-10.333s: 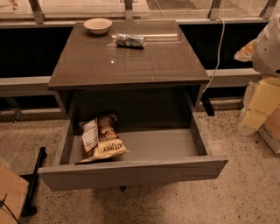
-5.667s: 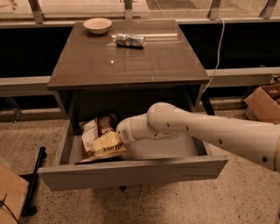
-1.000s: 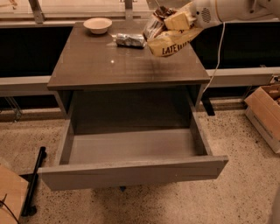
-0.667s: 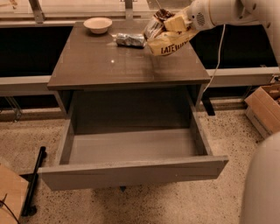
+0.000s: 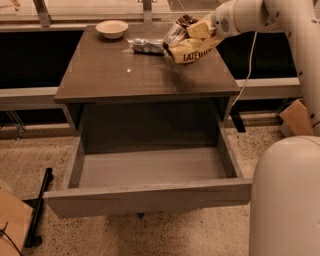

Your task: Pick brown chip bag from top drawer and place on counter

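Up at the counter's [image 5: 125, 75] back right corner, the gripper [image 5: 199, 31] releases the top of the bag [image 5: 194, 51], its fingers half open at the crinkled foil. The bag hangs tilted, its lettered tan face toward the camera, low over the tabletop; whether its bottom edge touches the surface cannot be told. Just left of it lies a foil packet [image 5: 148, 46], and a bowl [image 5: 111, 28] sits farther left near the back edge. The white arm [image 5: 250, 15] reaches in from the right. Below, the drawer [image 5: 150, 197] stands pulled fully out.
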Available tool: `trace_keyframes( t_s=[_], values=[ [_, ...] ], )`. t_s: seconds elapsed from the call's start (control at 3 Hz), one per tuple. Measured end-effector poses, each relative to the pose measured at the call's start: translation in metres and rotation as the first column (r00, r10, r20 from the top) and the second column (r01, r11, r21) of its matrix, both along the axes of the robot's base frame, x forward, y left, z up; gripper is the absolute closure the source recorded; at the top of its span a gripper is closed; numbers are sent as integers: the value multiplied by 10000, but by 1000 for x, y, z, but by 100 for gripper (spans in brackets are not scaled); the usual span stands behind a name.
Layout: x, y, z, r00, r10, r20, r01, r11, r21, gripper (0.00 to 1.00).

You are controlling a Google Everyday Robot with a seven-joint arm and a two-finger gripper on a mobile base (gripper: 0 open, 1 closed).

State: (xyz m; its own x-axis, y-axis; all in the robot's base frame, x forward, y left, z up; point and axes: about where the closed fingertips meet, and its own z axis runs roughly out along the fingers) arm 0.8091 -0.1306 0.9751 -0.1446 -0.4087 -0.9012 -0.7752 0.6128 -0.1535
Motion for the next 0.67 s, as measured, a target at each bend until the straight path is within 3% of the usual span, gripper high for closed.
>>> trace_keyframes(
  t_s=[0.67],
  values=[
    [2,6,-5,9999,76,-66,-76,10000,9,4]
  ],
)
